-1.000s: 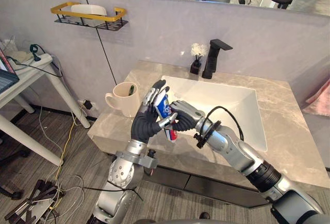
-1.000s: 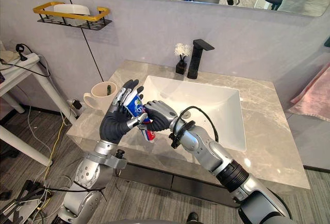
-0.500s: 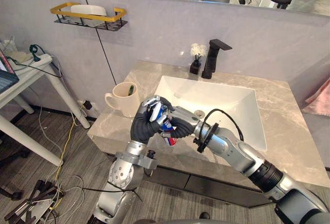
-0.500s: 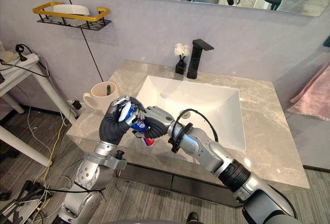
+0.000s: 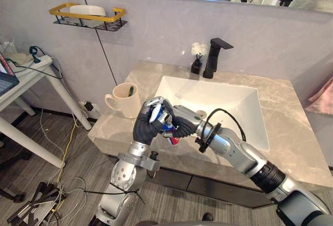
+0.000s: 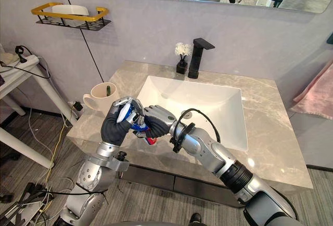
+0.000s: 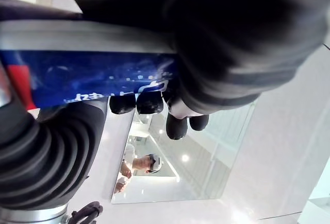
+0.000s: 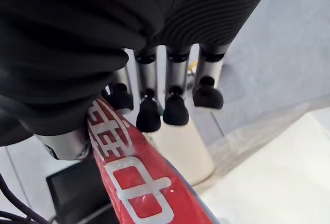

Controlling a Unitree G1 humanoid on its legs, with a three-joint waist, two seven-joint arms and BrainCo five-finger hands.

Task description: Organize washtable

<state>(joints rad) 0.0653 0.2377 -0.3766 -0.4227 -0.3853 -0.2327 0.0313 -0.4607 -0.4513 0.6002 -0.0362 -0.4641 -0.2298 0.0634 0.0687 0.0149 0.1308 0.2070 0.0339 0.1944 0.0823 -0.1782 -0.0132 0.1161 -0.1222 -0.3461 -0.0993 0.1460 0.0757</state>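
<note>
Two hands meet on one toothpaste tube (image 7: pixel 87 77), which hangs in the air over the near left part of the bench (image 5: pixel 291 132). The cream mug (image 5: pixel 124 100) stands to its left and a little farther back, and the sink (image 5: pixel 218 101) lies to its right. The left hand (image 5: pixel 147 128) has its fingers (image 7: pixel 149 102) wrapped over the tube's upper, white-and-blue part. The right hand (image 5: pixel 185 124) clenches the lower, red part, fingers (image 8: pixel 175 108) on one side and thumb on the other, with the red end poking out below.

I judge the tube light and soft: a flattened plastic body that dents under pressure, with a glossy skin that can slide in a loose grasp. Squeezing hard risks forcing paste toward the cap. The safer hold seems to be across the flat width at mid-body, or at the stiffer shoulder, with modest force.

White lettering runs along the blue band and large white characters sit on the red, but the hands cut them off and no whole word can be read.
</note>
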